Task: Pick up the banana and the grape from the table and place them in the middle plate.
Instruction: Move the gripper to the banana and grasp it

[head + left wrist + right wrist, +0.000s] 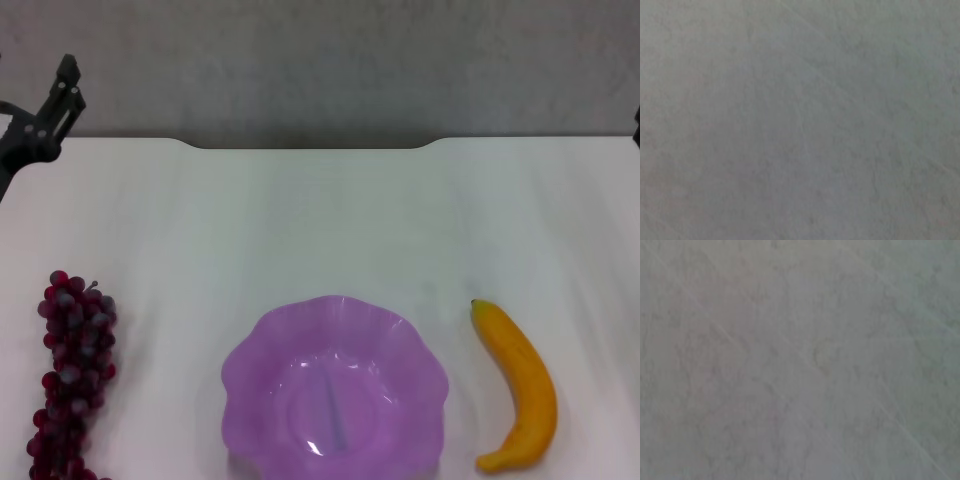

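Starting step: nothing is lifted yet; judging by the layout, each arm should take the fruit on its own side.
Left gripper point(62, 95): raised at the far left corner of the table point(320, 220), well apart from the fruit; its jaws are spread.
Grape point(72, 380): lies at the near left, well clear of the dish; a grasp across the middle of the bunch looks safest, since the loose berries may sag.
Middle plate point(250, 350): near centre, empty.
Banana point(520, 385): lies just right of the plate, not touching; pinch across its mid-curve.
Right gripper: only a dark sliver shows at the far right edge; jaws unseen.
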Controlling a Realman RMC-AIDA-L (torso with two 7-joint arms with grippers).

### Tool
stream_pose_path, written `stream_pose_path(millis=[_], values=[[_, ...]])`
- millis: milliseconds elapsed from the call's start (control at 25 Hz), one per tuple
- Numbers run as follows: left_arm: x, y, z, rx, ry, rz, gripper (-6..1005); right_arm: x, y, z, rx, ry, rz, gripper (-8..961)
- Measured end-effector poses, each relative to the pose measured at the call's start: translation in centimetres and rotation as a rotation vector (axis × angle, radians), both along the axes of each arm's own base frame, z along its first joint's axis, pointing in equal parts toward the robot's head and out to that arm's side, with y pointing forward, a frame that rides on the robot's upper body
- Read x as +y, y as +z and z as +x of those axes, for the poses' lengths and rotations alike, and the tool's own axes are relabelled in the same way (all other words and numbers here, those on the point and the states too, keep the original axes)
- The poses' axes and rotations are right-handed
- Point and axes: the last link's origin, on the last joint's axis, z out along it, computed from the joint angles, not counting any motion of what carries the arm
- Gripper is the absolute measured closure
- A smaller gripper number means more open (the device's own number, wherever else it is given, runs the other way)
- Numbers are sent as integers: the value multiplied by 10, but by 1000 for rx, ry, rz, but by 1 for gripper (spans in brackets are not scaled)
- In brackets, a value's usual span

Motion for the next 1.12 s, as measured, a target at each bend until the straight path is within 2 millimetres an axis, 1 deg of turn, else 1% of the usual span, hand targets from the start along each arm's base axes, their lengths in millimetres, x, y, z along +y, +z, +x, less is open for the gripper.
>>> stream_pose_path(millis=[360, 480, 600, 680, 920, 1120], values=[[-2, 1, -2, -11, 8, -1, 202, -2, 3, 1, 14, -14, 2, 376], [-3, 2, -2, -21, 16, -5, 202, -3, 10, 2, 23, -74, -12, 376], [-2, 4, 0, -30, 31, -12, 202, -1, 19, 0, 13, -161, -48, 376], [-1, 5, 3, -30, 44, -19, 202, 0, 21, 0, 4, -210, -75, 375], [0, 15, 13, -42, 116, -36, 203, 3, 22, -14, -38, -286, -158, 375], [0, 24, 22, -20, 211, -57, 203, 5, 15, -24, -49, -319, -225, 375]])
